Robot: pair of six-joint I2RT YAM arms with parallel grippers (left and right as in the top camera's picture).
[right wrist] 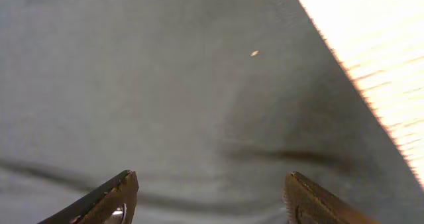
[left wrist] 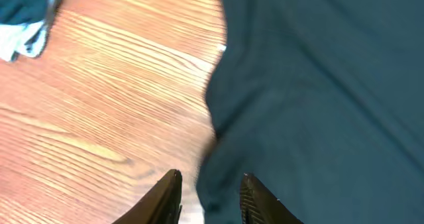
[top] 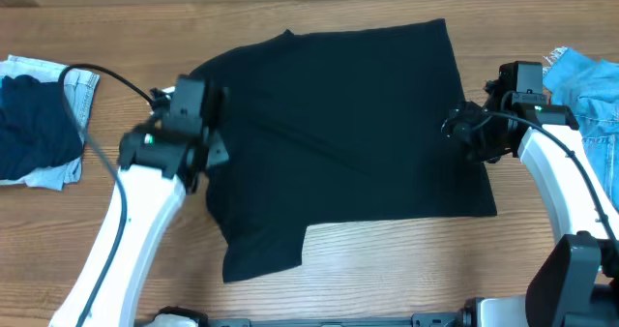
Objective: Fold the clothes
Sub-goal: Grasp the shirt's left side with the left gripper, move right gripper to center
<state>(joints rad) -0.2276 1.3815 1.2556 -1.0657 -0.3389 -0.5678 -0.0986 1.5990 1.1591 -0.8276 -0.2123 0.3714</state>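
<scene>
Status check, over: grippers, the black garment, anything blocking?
Left gripper open at left edge of the black garment; right gripper open over its right side. Garment flat on the table. Denim pile far left, blue denim far right, both clear.

light: even | right wrist: table (right wrist: 387, 58) blown out — clothes (right wrist: 165, 85) greyed | left wrist: blurred

Plain black shirt-like clothes (top: 348, 133): spread nearly flat mid-table (top: 406, 269), faintly creased, close to far edge, one flap jutting toward near edge.
</scene>
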